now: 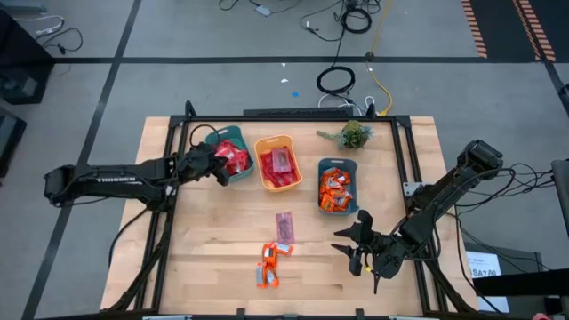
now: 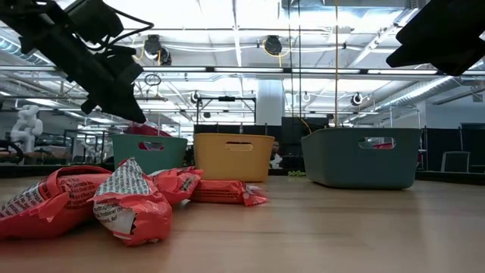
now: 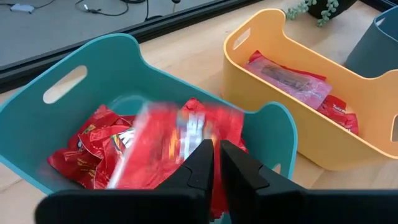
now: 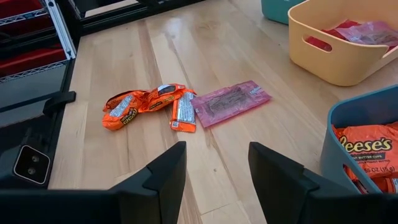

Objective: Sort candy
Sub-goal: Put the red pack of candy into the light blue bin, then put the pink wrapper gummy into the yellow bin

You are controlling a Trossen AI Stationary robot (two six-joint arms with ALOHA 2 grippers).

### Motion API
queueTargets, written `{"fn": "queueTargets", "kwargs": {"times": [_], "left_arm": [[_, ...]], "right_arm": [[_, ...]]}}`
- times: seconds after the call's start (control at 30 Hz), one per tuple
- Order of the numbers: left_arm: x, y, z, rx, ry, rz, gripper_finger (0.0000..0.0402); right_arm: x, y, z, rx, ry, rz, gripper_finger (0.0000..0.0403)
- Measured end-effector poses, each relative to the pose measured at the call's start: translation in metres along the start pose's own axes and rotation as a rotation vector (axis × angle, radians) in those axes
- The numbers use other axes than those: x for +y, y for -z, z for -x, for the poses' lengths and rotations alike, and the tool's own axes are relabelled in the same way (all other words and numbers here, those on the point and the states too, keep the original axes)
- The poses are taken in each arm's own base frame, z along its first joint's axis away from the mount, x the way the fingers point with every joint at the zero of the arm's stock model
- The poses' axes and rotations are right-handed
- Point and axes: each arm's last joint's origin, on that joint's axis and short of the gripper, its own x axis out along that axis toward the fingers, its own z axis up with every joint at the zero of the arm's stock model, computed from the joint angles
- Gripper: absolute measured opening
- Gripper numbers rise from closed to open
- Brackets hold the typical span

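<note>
- Over the teal plastic bin (image 1: 233, 158) at ten o'clock, your left gripper (image 3: 214, 163) has its fingers nearly together; a blurred shiny red wrapped candy (image 3: 177, 140) sits just past the tips, and whether it is pinched or already loose cannot be told. This looks like the drop-off step.
- Near four o'clock, your right gripper (image 4: 214, 171) hovers half spread, holding nothing.
- Next: go for the orange wrapped candies (image 1: 269, 260) and the pale pink flat packet (image 1: 284, 226) at six o'clock.

A robotics lab: taped concrete floor (image 1: 222, 40) with loose cables (image 1: 342, 80), exposed ceiling trusses (image 2: 242, 53), and another robot (image 2: 26, 125) beyond the surface.
</note>
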Motion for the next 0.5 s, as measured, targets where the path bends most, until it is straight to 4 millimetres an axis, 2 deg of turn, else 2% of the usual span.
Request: {"fn": "queueTargets", "kwargs": {"times": [0.5], "left_arm": [[0.0008, -0.0006, 0.0001, -0.018, -0.032, 0.008, 0.0042]], "right_arm": [[0.0000, 0.0000, 0.0000, 0.000, 0.000, -0.003, 0.0165]]}}
